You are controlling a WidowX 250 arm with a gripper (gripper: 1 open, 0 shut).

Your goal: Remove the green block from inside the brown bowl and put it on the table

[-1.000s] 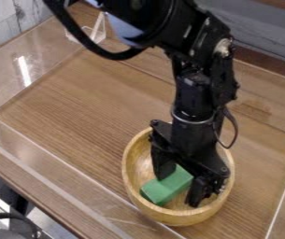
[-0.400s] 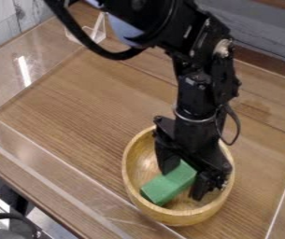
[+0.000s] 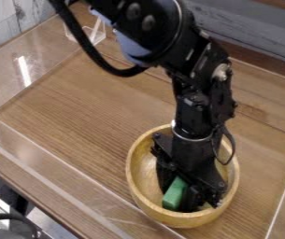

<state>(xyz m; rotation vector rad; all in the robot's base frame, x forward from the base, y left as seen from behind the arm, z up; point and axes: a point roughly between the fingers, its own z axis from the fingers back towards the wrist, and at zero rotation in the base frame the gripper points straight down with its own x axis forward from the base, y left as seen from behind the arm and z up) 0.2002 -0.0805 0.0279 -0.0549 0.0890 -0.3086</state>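
Jaws point(image 3: 182, 194) pointing down inside brown bowl point(image 3: 142, 166), flanking green block point(image 3: 178, 194), grip unconfirmed | block sitting in bowl, lower right of frame | bowl resting on desk point(image 3: 82, 103) beside clear acrylic wall point(image 3: 57, 201)

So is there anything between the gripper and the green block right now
No. In the camera view the gripper is down inside the brown bowl with its fingers straddling the green block; nothing lies between them.

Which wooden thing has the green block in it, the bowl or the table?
The brown bowl, the round, light tan dish near the front. The green block sits inside it under the end effector, not on the flat table.
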